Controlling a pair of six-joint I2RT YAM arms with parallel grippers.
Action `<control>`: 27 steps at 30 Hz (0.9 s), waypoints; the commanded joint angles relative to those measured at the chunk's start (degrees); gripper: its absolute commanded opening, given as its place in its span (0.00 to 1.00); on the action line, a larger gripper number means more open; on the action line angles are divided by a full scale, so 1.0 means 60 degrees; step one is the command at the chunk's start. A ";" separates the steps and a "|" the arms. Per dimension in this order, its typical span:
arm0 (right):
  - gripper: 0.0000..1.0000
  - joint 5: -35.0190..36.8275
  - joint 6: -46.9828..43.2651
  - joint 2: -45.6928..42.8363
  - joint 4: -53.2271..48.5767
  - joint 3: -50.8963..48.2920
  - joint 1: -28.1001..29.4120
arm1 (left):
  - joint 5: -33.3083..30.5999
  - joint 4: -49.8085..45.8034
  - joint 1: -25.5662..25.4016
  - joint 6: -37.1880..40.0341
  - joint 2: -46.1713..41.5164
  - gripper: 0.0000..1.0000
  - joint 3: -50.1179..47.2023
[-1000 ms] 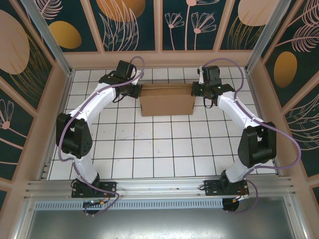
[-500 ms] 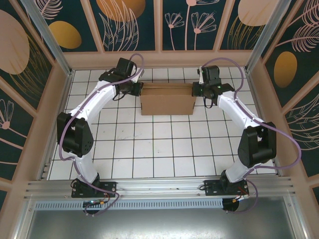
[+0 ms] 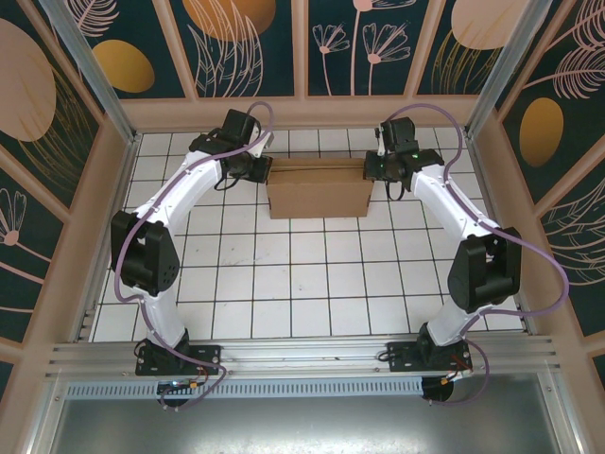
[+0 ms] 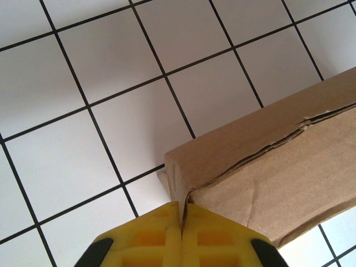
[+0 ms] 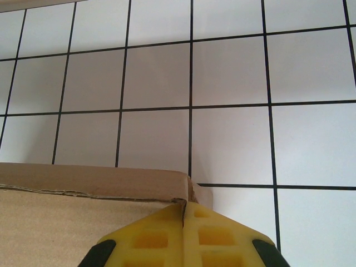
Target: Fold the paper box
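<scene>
My left gripper [image 4: 182, 222] is pinched shut on the left end of the paper box [image 3: 317, 189], near the table's [image 3: 284, 284] far edge. My right gripper [image 5: 183, 214] clamps its right end, I judge to brace the folded walls.

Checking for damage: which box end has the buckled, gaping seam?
The end at the left gripper: the paper box seam kinks open; at the right gripper it lies flat.
</scene>
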 commanded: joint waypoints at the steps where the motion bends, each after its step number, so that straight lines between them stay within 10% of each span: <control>1: 0.00 -0.0243 0.0248 0.0374 -0.0792 0.0312 0.0168 | 0.0503 -0.0135 -0.0059 -0.0103 0.0148 0.00 0.0312; 27: 0.00 -0.0004 0.0138 0.0877 -0.1726 0.0931 0.0290 | 0.0578 -0.0571 -0.0058 -0.0517 0.0517 0.00 0.0930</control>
